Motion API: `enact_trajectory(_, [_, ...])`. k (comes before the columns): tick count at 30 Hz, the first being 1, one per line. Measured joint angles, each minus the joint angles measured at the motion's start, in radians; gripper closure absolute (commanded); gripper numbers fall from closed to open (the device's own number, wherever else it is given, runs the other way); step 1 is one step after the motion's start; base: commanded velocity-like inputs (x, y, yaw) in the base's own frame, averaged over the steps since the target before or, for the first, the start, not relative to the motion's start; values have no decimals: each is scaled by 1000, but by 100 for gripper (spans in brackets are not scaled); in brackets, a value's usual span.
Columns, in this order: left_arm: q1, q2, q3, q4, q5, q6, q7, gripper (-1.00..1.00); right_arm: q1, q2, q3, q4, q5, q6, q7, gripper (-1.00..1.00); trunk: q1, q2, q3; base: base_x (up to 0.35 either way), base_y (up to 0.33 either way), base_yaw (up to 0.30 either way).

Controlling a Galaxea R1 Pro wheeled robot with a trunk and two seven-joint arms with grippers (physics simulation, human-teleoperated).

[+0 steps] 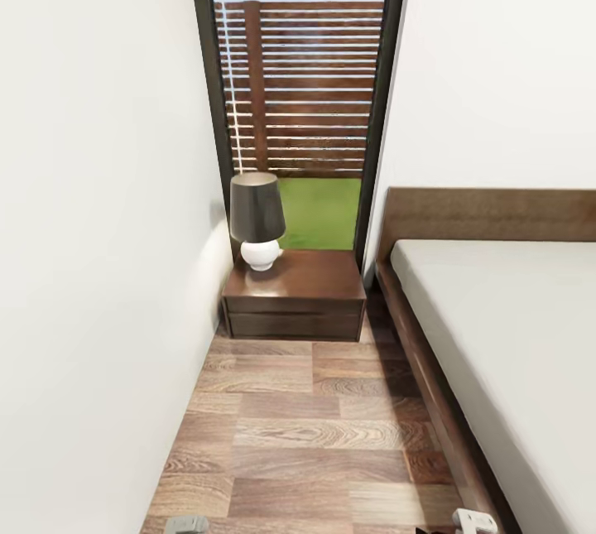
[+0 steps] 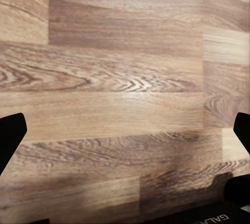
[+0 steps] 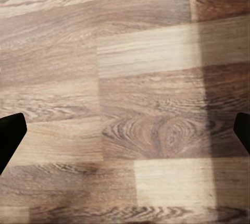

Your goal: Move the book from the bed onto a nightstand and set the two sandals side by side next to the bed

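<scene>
Left gripper (image 2: pixel 125 130) and right gripper (image 3: pixel 125 130): fingers spread wide, nothing grasped, above wood-plank floor (image 1: pixel 323 435). Bed (image 1: pixel 513 335) at right, white mattress bare. Nightstand (image 1: pixel 296 292) beyond, bearing dark-shaded lamp (image 1: pixel 257 219), beside bed frame. Window (image 1: pixel 300 87) behind.

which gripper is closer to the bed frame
Right. The right gripper sits beside the bed frame at the view's bottom; the left gripper is across the floor near the wall.

White walls (image 1: pixel 91 186), wood-plank floor (image 1: pixel 323 435), tall window (image 1: pixel 298 87) (slatted fence outside), lamp (image 1: pixel 257 219)
</scene>
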Motion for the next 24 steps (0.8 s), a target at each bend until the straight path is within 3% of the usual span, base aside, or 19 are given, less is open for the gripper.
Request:
enact_trajectory(5, [0, 0, 0, 0, 0, 0, 0, -100, 0, 0, 0, 16, 0, -3, 0, -100, -19, 35, 16, 0, 0, 0])
enact_trajectory(10, [0, 0, 0, 0, 0, 0, 0, -100, 0, 0, 1, 136, 2, -5, 1, -100, -38, 70, 31, 0, 0, 0])
enact_trajectory(16, [0, 0, 0, 0, 0, 0, 0, -100, 1, 1, 0, 211, 4, 0, 3, -100, -61, 112, 50, 0, 0, 0])
enact_trajectory(24, [0, 0, 0, 0, 0, 0, 0, -100, 1, 1, 0, 229, 4, 1, 3, -100, -92, 168, 75, 0, 0, 0])
